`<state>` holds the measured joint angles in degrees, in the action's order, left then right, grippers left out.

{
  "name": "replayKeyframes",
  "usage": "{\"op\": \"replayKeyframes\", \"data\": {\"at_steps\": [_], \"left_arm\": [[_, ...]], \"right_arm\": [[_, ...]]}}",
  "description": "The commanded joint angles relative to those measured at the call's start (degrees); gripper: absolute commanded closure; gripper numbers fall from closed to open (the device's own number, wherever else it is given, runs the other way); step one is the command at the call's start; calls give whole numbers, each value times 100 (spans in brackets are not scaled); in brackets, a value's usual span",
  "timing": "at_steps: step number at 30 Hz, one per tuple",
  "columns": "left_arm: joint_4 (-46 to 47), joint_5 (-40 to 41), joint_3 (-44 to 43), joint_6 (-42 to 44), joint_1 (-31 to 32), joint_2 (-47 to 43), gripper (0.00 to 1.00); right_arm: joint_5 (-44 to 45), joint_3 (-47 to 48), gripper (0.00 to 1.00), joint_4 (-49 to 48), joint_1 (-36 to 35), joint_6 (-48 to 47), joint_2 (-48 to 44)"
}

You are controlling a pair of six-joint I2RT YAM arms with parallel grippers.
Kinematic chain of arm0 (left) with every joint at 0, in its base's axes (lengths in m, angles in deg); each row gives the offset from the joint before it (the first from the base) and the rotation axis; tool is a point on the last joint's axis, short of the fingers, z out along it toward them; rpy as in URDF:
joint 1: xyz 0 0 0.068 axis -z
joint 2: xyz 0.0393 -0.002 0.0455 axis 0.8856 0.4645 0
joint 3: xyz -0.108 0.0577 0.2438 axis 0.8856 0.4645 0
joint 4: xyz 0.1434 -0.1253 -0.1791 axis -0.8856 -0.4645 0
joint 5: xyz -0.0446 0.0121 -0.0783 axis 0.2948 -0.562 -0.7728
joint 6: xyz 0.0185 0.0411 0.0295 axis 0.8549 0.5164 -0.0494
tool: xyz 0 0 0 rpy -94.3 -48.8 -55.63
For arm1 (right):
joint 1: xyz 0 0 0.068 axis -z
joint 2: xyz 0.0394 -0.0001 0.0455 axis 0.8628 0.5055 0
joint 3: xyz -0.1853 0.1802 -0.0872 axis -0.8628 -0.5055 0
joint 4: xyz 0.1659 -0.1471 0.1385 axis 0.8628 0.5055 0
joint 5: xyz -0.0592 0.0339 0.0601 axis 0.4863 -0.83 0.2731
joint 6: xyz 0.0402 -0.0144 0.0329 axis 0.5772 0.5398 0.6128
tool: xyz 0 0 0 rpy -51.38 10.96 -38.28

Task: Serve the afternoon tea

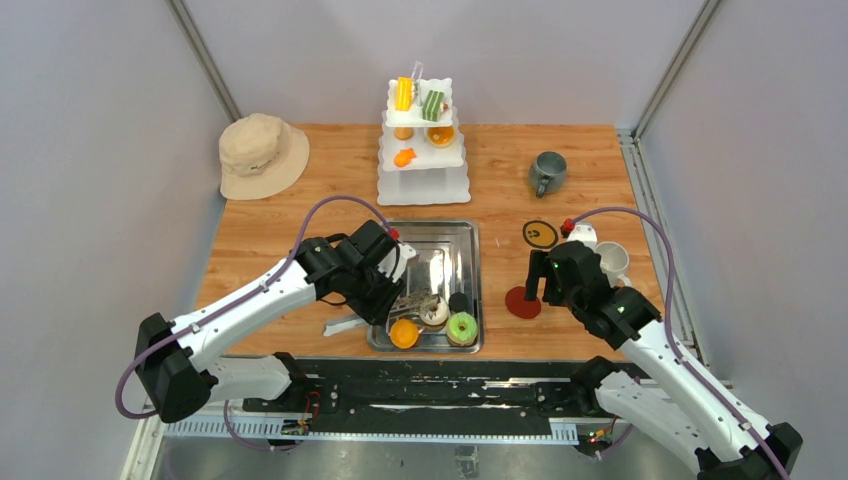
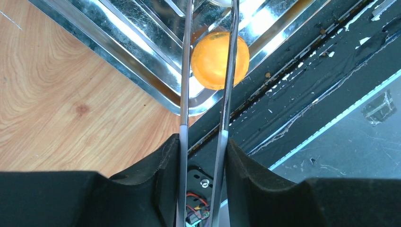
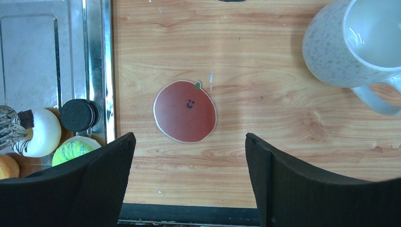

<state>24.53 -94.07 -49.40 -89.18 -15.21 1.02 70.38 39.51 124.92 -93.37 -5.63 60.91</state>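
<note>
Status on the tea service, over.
Left tool shut on tongs, prongs reaching over white pastry in tray. Right tool open over apple coaster. Orange pastry close beside.

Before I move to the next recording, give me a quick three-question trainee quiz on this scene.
1. True or false: the right gripper is open and holds nothing.
2. The tongs in the left gripper reach over: A) green donut, B) white donut, C) black cookie?
3. Which mug stands farther from the arms?
Key: 1 true; 2 B; 3 the grey mug.
</note>
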Motion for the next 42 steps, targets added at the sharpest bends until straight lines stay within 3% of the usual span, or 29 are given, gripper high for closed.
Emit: {"op": "replayKeyframes", "data": {"at_steps": [1, 7, 14, 18, 33, 42], "left_arm": [[83, 2, -218, -13, 61, 15, 81], [52, 168, -359, -75, 61, 20, 82], [66, 1190, -615, -375, 44, 38, 82], [161, 1291, -706, -482, 17, 154, 82], [100, -5, -725, 200, 149, -215, 67], [96, -768, -636, 383, 544, -140, 78]], "right_arm": [[1, -57, 15, -63, -33, -12, -45], [18, -70, 15, -46, -41, -21, -93], [29, -89, 15, -36, -36, -12, -100], [35, -98, 15, -30, -40, -12, -117], [1, -98, 15, -82, -37, 12, -39], [2, -117, 15, -66, -32, 29, -47]]}}
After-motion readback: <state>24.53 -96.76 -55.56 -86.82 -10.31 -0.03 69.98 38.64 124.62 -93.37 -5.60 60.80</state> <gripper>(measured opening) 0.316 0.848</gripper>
